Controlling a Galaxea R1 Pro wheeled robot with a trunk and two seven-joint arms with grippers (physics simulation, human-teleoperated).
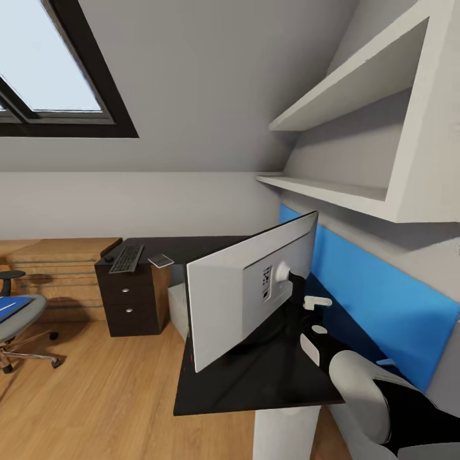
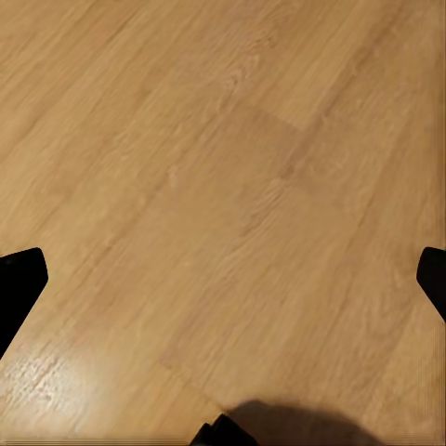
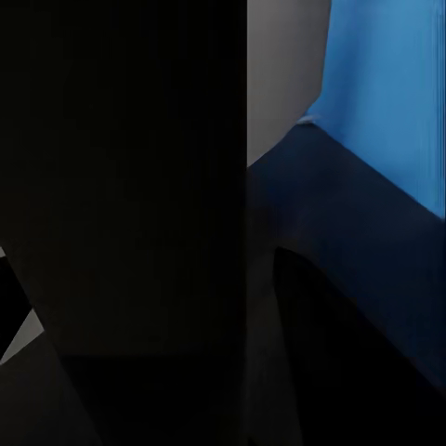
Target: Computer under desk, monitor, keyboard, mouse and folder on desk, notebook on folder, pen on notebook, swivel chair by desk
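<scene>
At the far left of the head view the swivel chair [image 1: 19,319] stands on the wooden floor [image 1: 96,396], well apart from the bench [image 1: 255,377], with the blue folder [image 1: 13,303] lying flat on its seat. Behind the chair a light wooden chest [image 1: 57,271] runs along the wall. Next comes the bench's drawer unit [image 1: 131,300] with round silver knobs; on the black top above it lie the keyboard [image 1: 126,258], with the small dark mouse [image 1: 108,259] just beside its left edge, and the greyish notebook [image 1: 161,260] near its right side. Whether a pen lies there is too small to tell. In the shadow under the bench, right of the drawers, a light-grey box that looks like the computer [image 1: 179,310] stands on the floor. Further right the monitor [image 1: 249,287] stands on the near wing of the bench, turned so its pale grey back faces the camera and slightly tilted. The right pincer [image 1: 300,291] reaches in behind it at the stand's neck; its white parts touch the mount, but I cannot tell whether its fingers are clamped or apart, and the right wrist view gives just dark surfaces and the blue back panel [image 3: 390,102]. In the left wrist view the left pincer [image 2: 223,279] hangs over bare floor, its fingertips [image 2: 19,279] spread wide apart, holding nothing.
</scene>
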